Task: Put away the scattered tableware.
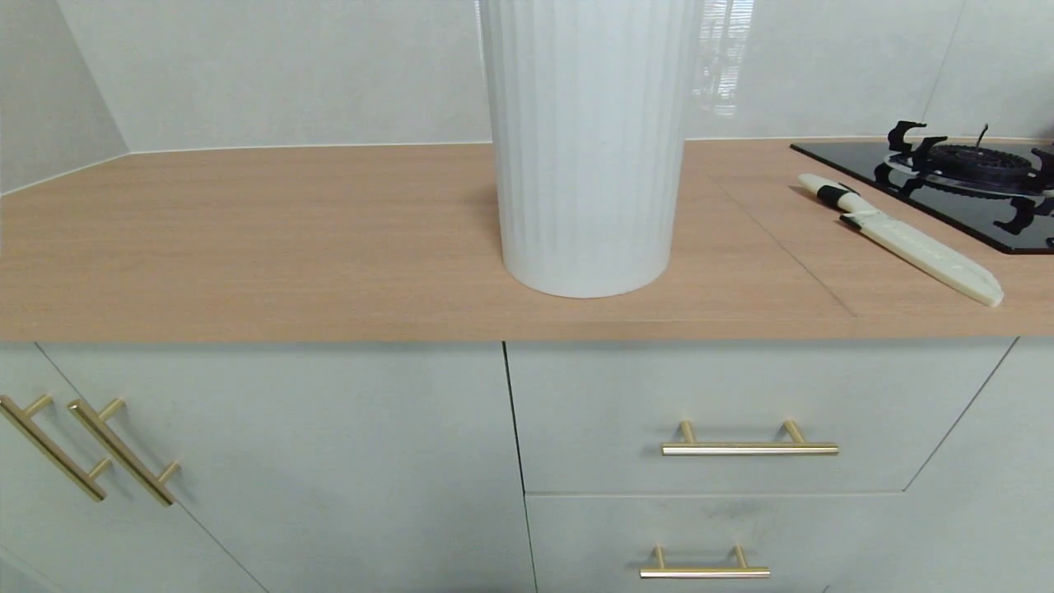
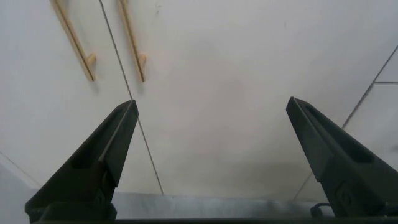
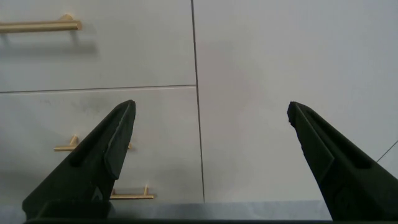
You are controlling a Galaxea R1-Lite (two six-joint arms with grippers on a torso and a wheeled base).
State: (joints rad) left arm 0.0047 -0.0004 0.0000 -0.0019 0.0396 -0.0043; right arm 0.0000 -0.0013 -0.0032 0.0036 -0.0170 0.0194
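On the counter (image 1: 247, 247), head view, a knife (image 1: 902, 239) lay beside the stove (image 1: 947, 177), right of a white container (image 1: 586, 165). Left wrist view: the left gripper (image 2: 211, 101) stood spread and empty, with cabinet handles (image 2: 132, 40) beyond its fingers. Right wrist view: the right gripper (image 3: 211, 104) was likewise spread, with drawers (image 3: 93, 62) beyond.

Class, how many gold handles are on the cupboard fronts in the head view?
4 handles: two side by side at the left, one on the upper drawer, one on the drawer below. More may be hidden.
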